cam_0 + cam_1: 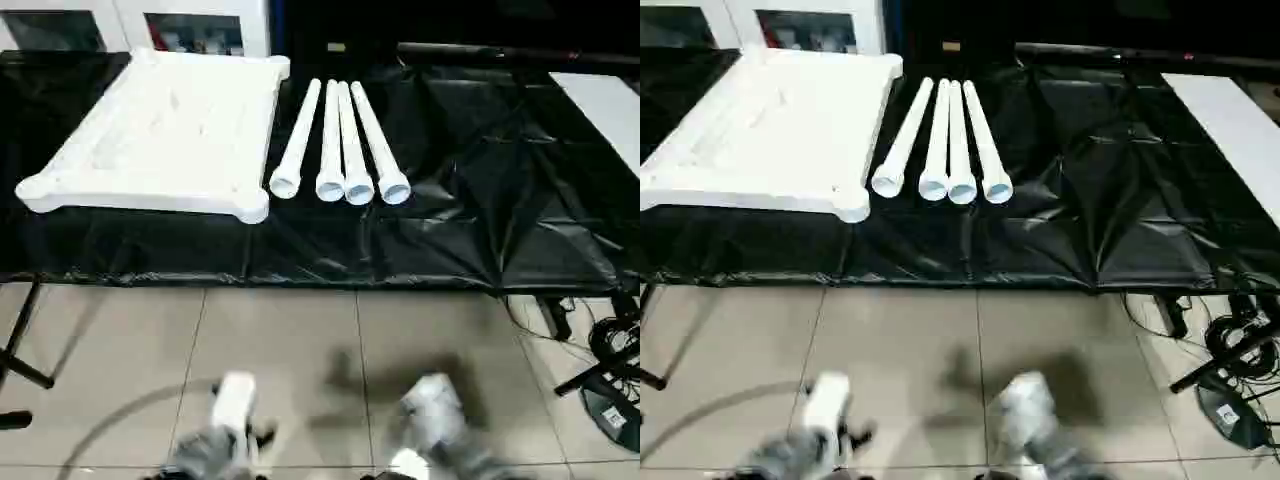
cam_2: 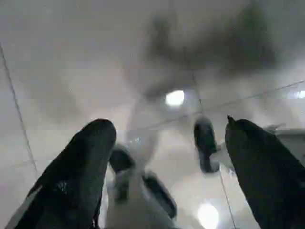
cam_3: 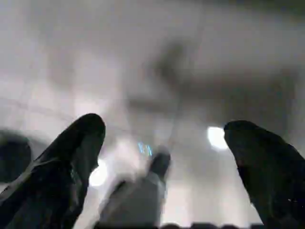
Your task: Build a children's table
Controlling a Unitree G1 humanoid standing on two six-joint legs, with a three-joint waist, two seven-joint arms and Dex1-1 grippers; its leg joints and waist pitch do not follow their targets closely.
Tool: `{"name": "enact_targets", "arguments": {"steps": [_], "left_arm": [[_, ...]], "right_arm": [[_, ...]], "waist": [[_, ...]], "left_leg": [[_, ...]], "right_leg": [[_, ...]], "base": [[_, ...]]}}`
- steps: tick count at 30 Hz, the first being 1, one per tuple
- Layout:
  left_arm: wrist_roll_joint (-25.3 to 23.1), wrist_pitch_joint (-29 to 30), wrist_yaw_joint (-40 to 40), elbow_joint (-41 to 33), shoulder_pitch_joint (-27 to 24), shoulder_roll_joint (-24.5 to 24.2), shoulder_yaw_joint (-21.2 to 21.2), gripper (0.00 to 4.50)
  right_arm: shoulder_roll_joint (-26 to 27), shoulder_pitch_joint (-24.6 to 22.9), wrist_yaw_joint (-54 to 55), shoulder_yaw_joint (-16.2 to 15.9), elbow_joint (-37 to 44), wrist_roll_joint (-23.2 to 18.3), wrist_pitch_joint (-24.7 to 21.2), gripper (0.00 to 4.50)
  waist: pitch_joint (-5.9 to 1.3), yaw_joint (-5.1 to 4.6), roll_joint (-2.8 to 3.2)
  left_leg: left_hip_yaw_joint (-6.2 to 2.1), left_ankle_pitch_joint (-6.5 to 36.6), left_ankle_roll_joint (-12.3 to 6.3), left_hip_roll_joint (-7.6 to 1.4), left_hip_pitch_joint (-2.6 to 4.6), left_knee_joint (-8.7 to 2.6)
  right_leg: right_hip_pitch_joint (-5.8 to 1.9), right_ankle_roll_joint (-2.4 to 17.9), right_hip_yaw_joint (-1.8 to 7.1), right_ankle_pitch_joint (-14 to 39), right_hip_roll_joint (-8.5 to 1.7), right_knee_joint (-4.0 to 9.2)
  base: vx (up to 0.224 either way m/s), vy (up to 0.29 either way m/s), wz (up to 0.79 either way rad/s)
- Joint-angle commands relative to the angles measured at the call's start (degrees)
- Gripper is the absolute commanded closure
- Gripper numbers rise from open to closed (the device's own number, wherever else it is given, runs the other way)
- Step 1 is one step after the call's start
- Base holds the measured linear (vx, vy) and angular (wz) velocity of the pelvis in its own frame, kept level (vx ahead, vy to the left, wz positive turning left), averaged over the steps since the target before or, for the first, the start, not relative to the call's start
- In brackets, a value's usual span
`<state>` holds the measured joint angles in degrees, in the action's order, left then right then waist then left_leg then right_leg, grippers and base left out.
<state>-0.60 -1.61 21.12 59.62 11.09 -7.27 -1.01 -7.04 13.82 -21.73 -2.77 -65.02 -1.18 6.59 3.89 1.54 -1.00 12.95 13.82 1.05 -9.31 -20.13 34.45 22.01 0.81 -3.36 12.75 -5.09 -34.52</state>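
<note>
Nearest, over bare tiled floor point(image 1: 300, 350), the left gripper point(image 2: 167, 143) and right gripper point(image 3: 164, 138) hang low with fingers spread wide — nothing between them. Open tile runs from them to the front edge of the black sheet point(image 1: 450, 200). On that sheet the white tabletop point(image 1: 170, 130) lies toward its left end; four legs point(image 1: 340, 145) lie just beside the tabletop's right edge, packed together — their open ends toward the sheet's front edge.

Both arms hang low, side by side; the left end effector point(image 2: 167, 143) gapes wide and empty; the right end effector point(image 3: 164, 143) likewise.
</note>
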Motion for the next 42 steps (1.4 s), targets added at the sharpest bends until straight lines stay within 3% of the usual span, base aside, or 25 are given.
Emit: {"name": "enact_targets", "arguments": {"steps": [1,2,6,8,10,13,18,21,22,23,26,28,29,30,31,33,34,35,36,37,38,39,40,41,42], "left_arm": [[2.1,-0.5,3.6,-17.1,-8.4,-1.6,-0.7,0.02],[2.1,-0.5,3.6,-17.1,-8.4,-1.6,-0.7,0.01],[4.7,-1.1,4.4,-46.3,-22.4,-4.9,-1.0,0.01],[6.4,-0.2,4.5,-55.8,-26.2,-5.7,-0.2,0.01],[7.1,1.0,2.3,-68.2,-29.6,-5.4,1.5,0.01],[7.9,7.1,0.0,-78.2,-28.9,-4.1,2.4,0.01],[8.6,14.5,-3.1,-85.3,-25.6,-2.7,3.8,0.01],[8.0,18.2,-7.3,-84.6,-19.4,-3.0,5.0,0.01],[7.9,18.8,-7.6,-84.8,-18.9,-3.2,4.9,0.01],[7.1,20.2,-8.4,-83.4,-17.1,-3.1,4.9,0.01],[4.4,19.8,-8.4,-80.7,-14.7,-3.7,3.9,0.01],[3.4,21.3,-8.7,-79.6,-11.9,-3.2,2.9,0.01],[3.6,22.4,-8.9,-79.2,-10.4,-2.7,2.5,0.01],[3.5,22.7,-9.1,-78.6,-9.2,-2.3,2.2,0.01],[3.7,22.9,-9.1,-77.4,-8.0,-2.3,2.2,0.01],[3.8,22.5,-9.0,-75.7,-6.1,-3.3,1.8,0.01],[4.6,23.2,-9.3,-75.8,-5.6,-3.3,2.4,0.01],[5.1,23.9,-9.6,-75.9,-5.0,-3.2,3.0,0.01],[5.1,23.9,-9.6,-75.9,-5.0,-3.2,3.0,0.01],[5.7,24.5,-9.6,-75.9,-4.4,-3.1,3.7,0.01],[5.7,24.5,-9.5,-75.8,-4.3,-3.1,3.8,0.01],[5.4,24.2,-9.4,-75.5,-4.4,-3.0,3.9,0.01],[5.4,24.2,-9.3,-75.3,-4.6,-2.9,4.2,0.01],[5.2,24.4,-9.5,-75.2,-4.7,-2.7,4.3,0.01],[5.3,24.6,-9.7,-75.3,-5.0,-2.5,4.6,0.01]], "right_arm": [[-1.2,-7.7,-4.7,-1.7,20.6,-3.2,-2.8,0.0],[-1.2,-7.7,-4.7,-1.7,20.6,-3.2,-2.8,0.0],[-7.2,-22.9,-9.1,-4.9,57.7,-10.9,-12.4,0.0],[-9.8,-26.7,-10.3,-5.3,67.2,-14.3,-15.3,0.0],[-12.1,-30.0,-10.7,-4.6,76.0,-18.3,-16.6,0.0],[-9.8,-28.8,-7.2,-1.1,79.7,-17.1,-15.4,0.0],[-6.1,-24.2,-0.6,4.0,81.6,-13.3,-20.9,0.0],[-2.5,-18.1,8.7,6.6,80.0,-16.8,-27.9,0.0],[-2.5,-17.6,10.2,6.4,80.0,-18.1,-29.3,0.0],[-3.1,-16.8,9.7,4.3,78.4,-17.3,-28.2,0.0],[-2.9,-15.7,9.3,2.2,76.7,-15.7,-26.6,0.0],[-1.6,-14.5,9.3,2.4,76.7,-15.3,-27.2,0.0],[-1.0,-13.8,9.2,3.0,77.3,-14.7,-27.6,0.0],[-0.6,-13.2,9.1,3.3,77.8,-14.0,-27.6,0.0],[-0.4,-12.5,9.1,2.9,79.2,-12.8,-27.9,0.0],[0.5,-11.2,10.9,2.7,83.2,-13.7,-29.2,0.0],[0.7,-10.8,11.7,2.8,84.7,-15.0,-29.8,0.0],[0.6,-10.3,12.6,2.6,85.8,-15.7,-30.0,0.0],[0.6,-10.3,12.6,2.6,85.8,-15.7,-30.0,0.0],[0.6,-9.8,13.9,2.4,86.0,-15.2,-28.7,0.0],[0.8,-9.8,14.3,2.4,85.7,-14.8,-27.8,0.0],[1.1,-9.8,13.9,2.6,85.4,-14.9,-27.1,0.0],[1.6,-9.9,14.1,2.7,84.9,-14.5,-26.7,0.0],[2.1,-10.1,14.2,3.2,84.4,-13.7,-25.9,0.0],[2.7,-10.5,14.5,3.7,84.1,-13.0,-25.8,0.0]], "waist": [[-2.86,0.57,-0.03],[-2.95,0.92,0.03],[-2.77,1.32,-0.32],[-2.21,1.56,-0.09],[-1.44,1.51,-0.48],[-1.61,1.11,-0.79],[-2.05,0.4,-0.94],[-2.31,-0.06,-1.58],[-2.05,-0.01,-1.0],[-1.7,-0.06,-1.72],[-1.88,-0.01,-1.4],[-3.07,0.11,-0.42],[-3.78,-0.44,0.42],[-3.67,-0.8,0.49],[-3.9,-0.9,0.34],[-4.64,0.94,-0.33],[-5.13,1.58,0.1],[-5.13,1.58,0.1],[-5.37,2.11,0.64],[-5.78,0.32,2.73],[-7.56,-5.79,3.03],[-6.27,-4.85,2.5],[-5.3,-4.08,0.88],[-5.37,-3.49,-0.36],[-6.73,-2.69,-4.34]], "left_leg": [[-2.82,5.0,-7.36,-6.28,-0.07,-4.39],[-2.81,3.5,-8.54,-6.38,0.17,-4.31],[-2.83,4.0,-9.09,-6.7,0.09,-4.59],[-2.88,9.4,-7.11,-6.69,0.09,-5.47],[-2.88,17.4,-1.67,-6.37,0.55,-6.1],[-3.27,19.1,1.4,-5.91,0.61,-6.23],[-3.33,14.5,2.26,-5.26,0.41,-6.09],[-3.3,24.6,3.39,-4.32,2.1,-5.89],[-3.29,28.6,2.7,-3.93,2.8,-5.96],[-3.17,30.2,1.48,-3.61,3.02,-5.73],[-2.97,30.6,0.36,-3.12,4.35,-5.81],[-3.1,23.1,-0.93,-3.28,4.13,-6.71],[-3.05,19.4,-1.58,-3.47,5.79,-6.89],[-3.47,17.7,-2.45,-3.73,6.1,-7.08],[-3.02,13.3,-4.58,-2.89,5.71,-6.29],[-1.73,4.7,-7.59,0.93,1.56,-3.27],[-2.73,1.4,-7.41,1.51,-0.7,-1.63],[-2.73,1.4,-7.41,1.51,-0.7,-1.63],[-3.44,-1.9,-6.05,1.75,-0.85,-1.37],[-7.03,-14.2,-8.9,-1.25,7.51,-2.63],[-16.95,-43.4,-22.11,-9.57,21.66,-0.66],[-17.4,-50.6,-25.09,-10.17,18.91,-0.68],[-13.6,-42.0,-22.93,-5.59,12.85,-2.53],[-10.51,-32.0,-18.91,0.2,11.28,-1.7],[-5.57,-9.6,-14.05,8.39,6.85,1.47]], "right_leg": [[-2.36,17.7,3.56,-5.3,-5.86,2.57],[-2.22,17.2,3.39,-7.6,-5.58,2.38],[-2.26,14.5,3.39,-6.0,-4.83,2.65],[-2.14,13.4,3.38,1.8,-4.58,3.61],[-1.27,10.4,3.66,16.4,-4.49,5.36],[-0.95,7.2,3.86,20.9,-4.36,5.59],[-1.04,6.6,3.65,15.4,-3.63,4.85],[-1.13,4.3,2.76,26.8,-3.13,5.81],[-1.3,3.7,2.16,32.4,-2.67,6.51],[-1.86,3.1,1.76,37.2,-2.53,7.25],[-2.81,3.6,1.52,39.0,-2.26,8.12],[-5.13,6.7,1.76,26.5,-1.91,6.74],[-4.58,9.7,1.33,14.9,-1.06,5.35],[-4.43,11.0,0.94,10.2,-0.66,4.24],[-5.6,13.0,1.15,2.7,-0.76,3.52],[-11.29,15.1,4.29,-6.4,-1.27,4.05],[-13.73,14.9,5.99,-12.8,-1.29,3.62],[-13.73,14.9,5.99,-12.8,-1.29,3.62],[-14.66,12.6,6.3,-22.8,0.64,2.49],[-7.34,5.2,1.96,-26.4,5.72,-3.12],[8.59,-5.3,-0.7,6.4,1.65,-8.56],[8.86,-6.5,-0.09,10.0,-1.06,-8.7],[8.27,-3.2,1.26,0.2,-2.42,-8.1],[5.92,0.5,1.36,-7.6,-1.47,-3.33],[-3.02,1.6,6.28,-9.4,-0.59,-0.28]], "base": [[0.0,0.0,0.0],[0.0,0.0,0.0],[0.0,0.0,0.0],[0.0,0.0,0.0],[0.0,0.0,0.0],[0.0,0.0,0.0],[0.0,0.0,0.0],[0.0,0.0,0.0],[0.0,0.0,0.0],[0.0,0.0,0.0],[0.063,-0.006,-0.04],[0.124,-0.003,-0.05],[0.139,0.002,0.02],[0.139,0.002,0.02],[0.162,0.008,0.02],[0.146,0.012,0.03],[0.141,0.014,0.1],[0.165,0.011,0.2],[0.165,0.011,0.2],[0.229,-0.036,0.3],[0.217,-0.137,-0.09],[0.217,-0.137,-0.09],[0.031,-0.179,-0.42],[-0.101,-0.117,-0.07],[-0.101,-0.117,-0.07]]}}
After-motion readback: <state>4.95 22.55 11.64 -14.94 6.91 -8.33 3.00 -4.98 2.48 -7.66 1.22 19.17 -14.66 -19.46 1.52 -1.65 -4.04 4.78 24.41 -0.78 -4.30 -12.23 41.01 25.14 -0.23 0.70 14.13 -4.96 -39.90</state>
